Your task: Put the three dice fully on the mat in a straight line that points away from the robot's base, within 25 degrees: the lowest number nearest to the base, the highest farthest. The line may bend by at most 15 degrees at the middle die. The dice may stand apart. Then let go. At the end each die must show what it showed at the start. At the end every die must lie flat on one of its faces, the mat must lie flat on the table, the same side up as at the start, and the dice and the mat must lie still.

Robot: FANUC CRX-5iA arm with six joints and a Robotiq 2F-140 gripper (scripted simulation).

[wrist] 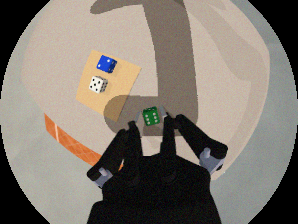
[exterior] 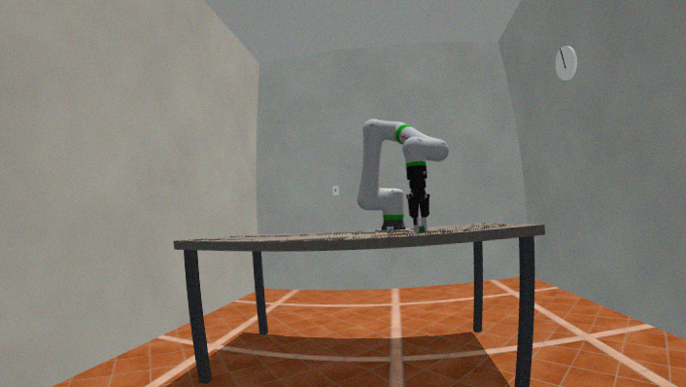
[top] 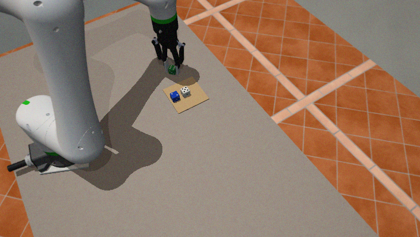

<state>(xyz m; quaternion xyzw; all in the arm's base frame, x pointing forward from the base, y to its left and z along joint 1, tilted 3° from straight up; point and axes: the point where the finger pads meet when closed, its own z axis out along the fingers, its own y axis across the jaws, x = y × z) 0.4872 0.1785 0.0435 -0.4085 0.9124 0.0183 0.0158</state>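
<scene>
The tan mat [top: 187, 97] lies on the grey table top. A blue die [top: 175, 96] and a white die [top: 185, 91] stand side by side on it; both also show in the wrist view, blue [wrist: 107, 64] and white [wrist: 97, 84]. A green die [top: 172, 69] rests on the table just beyond the mat's far corner, off the mat; the wrist view shows it too [wrist: 149, 116]. My gripper [top: 172, 66] points straight down over the green die. Its fingers are partly open, one on each side of the die, with a small gap showing. The exterior view shows the gripper [exterior: 419, 226] down at table height.
The robot's base [top: 44, 140] stands at the near left of the table, and the arm's shadow falls across the table towards the mat. The table's edge runs along the right, with orange floor tiles beyond it.
</scene>
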